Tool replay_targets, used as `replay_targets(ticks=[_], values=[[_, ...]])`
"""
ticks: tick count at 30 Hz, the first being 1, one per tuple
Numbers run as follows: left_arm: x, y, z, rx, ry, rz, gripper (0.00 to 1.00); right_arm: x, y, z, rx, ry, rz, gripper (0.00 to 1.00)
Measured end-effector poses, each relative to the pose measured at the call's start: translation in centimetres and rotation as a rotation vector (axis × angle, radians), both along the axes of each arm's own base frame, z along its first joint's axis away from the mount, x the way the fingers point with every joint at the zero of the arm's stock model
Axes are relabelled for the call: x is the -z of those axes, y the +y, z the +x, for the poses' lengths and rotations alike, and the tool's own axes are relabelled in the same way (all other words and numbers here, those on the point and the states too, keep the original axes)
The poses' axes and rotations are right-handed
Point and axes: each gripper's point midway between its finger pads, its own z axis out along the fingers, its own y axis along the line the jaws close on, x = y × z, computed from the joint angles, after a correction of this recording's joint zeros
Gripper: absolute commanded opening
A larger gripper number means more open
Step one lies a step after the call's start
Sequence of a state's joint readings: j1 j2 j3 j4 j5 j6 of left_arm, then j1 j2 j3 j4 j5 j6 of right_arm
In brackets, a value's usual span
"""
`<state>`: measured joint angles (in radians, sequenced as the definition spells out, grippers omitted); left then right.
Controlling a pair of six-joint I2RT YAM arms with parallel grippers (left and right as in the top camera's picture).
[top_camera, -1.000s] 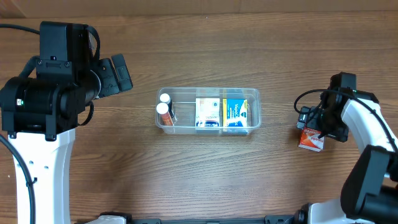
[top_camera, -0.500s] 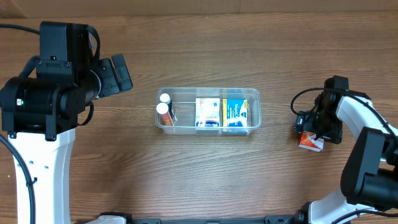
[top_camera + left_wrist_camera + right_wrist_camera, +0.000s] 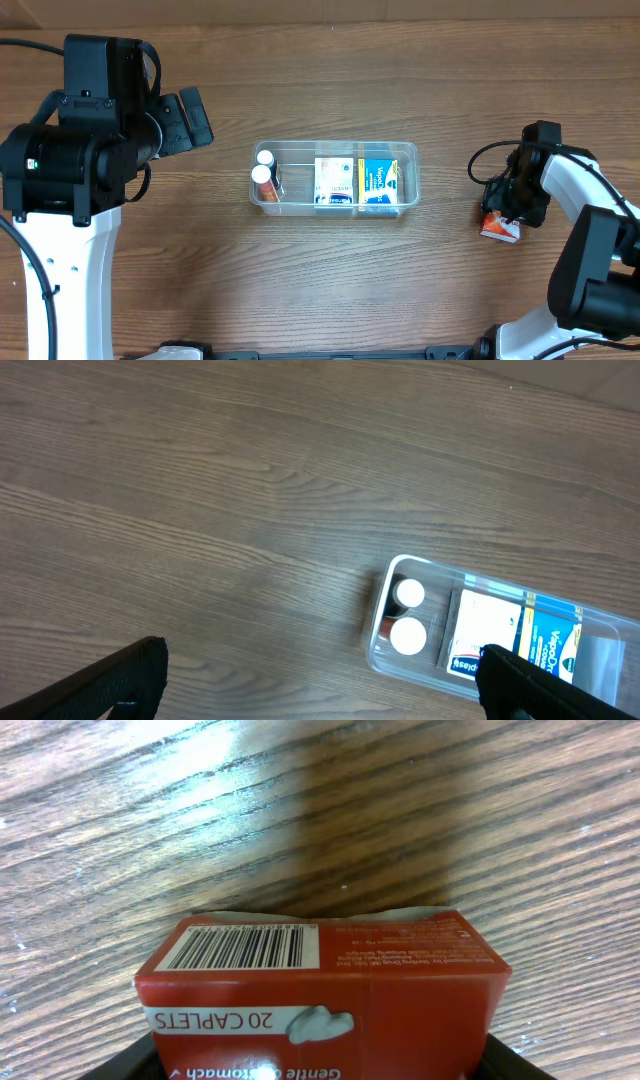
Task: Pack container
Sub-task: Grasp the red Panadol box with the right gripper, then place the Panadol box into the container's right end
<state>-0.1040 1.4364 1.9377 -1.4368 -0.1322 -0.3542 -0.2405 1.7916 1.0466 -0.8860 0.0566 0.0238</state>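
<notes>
The clear plastic container (image 3: pixel 405 150) lies at the table's middle and holds two white-capped bottles (image 3: pixel 263 173), a white-and-blue box (image 3: pixel 333 182) and a blue box (image 3: pixel 378 182). It also shows in the left wrist view (image 3: pixel 425 668). My right gripper (image 3: pixel 508 210) is at the right of the table, closing on a red caplet box (image 3: pixel 499 230), which fills the space between the fingers in the right wrist view (image 3: pixel 325 990). My left gripper (image 3: pixel 320 690) is open and empty, held high, left of the container.
The brown wooden table (image 3: pixel 330 270) spreads around the container. The left arm's large black body (image 3: pixel 90 130) hangs over the table's left part. A pale wall strip (image 3: pixel 200 8) runs along the far edge.
The right gripper has shifted slightly left and settled over the red box, covering more of it. The left arm and container have not moved.
</notes>
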Motion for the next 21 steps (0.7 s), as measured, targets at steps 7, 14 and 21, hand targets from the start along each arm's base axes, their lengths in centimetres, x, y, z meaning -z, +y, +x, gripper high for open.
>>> replay_targets(ticks=[7,14,21], values=[[0.0,0.0,0.0,0.0,0.0,0.0,1.0,-2.8,1.0,0.9,-0.018,-0.001,0.028,0.62],[0.0,0.0,0.0,0.009,0.001,0.006,1.0,-15.3,8.1,5.5,-0.208,-0.349,0.008,0.61],[0.0,0.0,0.0,0.011,0.001,0.008,1.0,-20.9,19.9,5.2,-0.39,-0.56,0.136,0.61]])
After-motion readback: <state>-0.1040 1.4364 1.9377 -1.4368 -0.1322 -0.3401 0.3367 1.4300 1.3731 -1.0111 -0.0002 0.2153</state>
